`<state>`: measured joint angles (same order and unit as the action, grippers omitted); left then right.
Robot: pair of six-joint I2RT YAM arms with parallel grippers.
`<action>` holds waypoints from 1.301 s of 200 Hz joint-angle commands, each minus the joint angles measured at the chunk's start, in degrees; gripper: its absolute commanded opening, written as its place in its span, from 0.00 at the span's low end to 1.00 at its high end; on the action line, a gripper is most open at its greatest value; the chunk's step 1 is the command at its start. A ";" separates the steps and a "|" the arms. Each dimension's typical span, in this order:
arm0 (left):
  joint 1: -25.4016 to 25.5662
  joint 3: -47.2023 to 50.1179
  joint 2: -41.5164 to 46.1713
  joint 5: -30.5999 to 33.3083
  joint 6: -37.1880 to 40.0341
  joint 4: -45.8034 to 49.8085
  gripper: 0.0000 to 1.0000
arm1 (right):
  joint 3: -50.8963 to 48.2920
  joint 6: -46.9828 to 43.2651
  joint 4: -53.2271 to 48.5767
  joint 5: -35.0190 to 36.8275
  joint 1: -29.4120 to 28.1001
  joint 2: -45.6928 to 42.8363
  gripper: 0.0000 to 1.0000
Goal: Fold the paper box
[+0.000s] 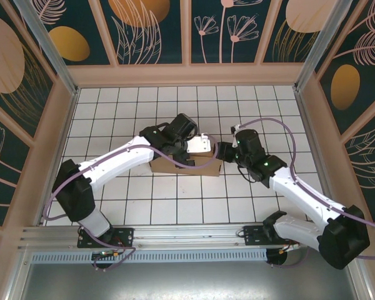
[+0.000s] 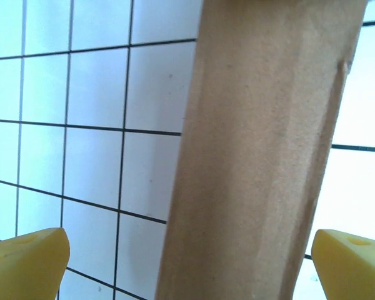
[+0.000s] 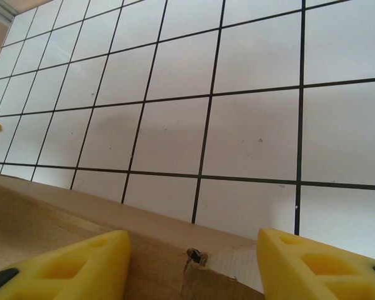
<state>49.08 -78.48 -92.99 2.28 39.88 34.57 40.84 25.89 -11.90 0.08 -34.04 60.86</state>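
Left gripper (image 2: 189, 265) gapes open, yellow fingertips (image 2: 25, 262) astride a smooth matte brown panel of the paper box (image 2: 262, 156), which sits at the middle of the white tiled table (image 1: 175, 200). Right gripper (image 3: 194, 262), partly closed, straddles a nicked cardboard edge; the arms (image 1: 119, 162) hide part of it

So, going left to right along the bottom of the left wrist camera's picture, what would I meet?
yellow plastic fingertip → white tiled tabletop → brown corrugated cardboard box panel → second yellow plastic fingertip
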 commanded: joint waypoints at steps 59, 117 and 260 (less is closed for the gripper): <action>-4.71 7.46 14.15 -9.99 -19.05 -12.39 0.99 | -3.48 0.24 -2.47 10.78 -3.73 -0.35 0.55; -12.38 21.18 23.52 -2.87 -52.41 -23.34 0.99 | -5.02 -0.40 -0.47 13.26 -5.61 -3.71 0.55; -13.45 39.50 27.03 17.33 -69.97 -29.32 0.97 | -7.27 -4.67 4.51 14.32 -6.65 -2.38 0.57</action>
<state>35.99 -41.47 -65.01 16.10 -26.55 6.59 35.59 23.53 -6.00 13.47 -40.25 57.30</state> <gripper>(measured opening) 0.969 0.561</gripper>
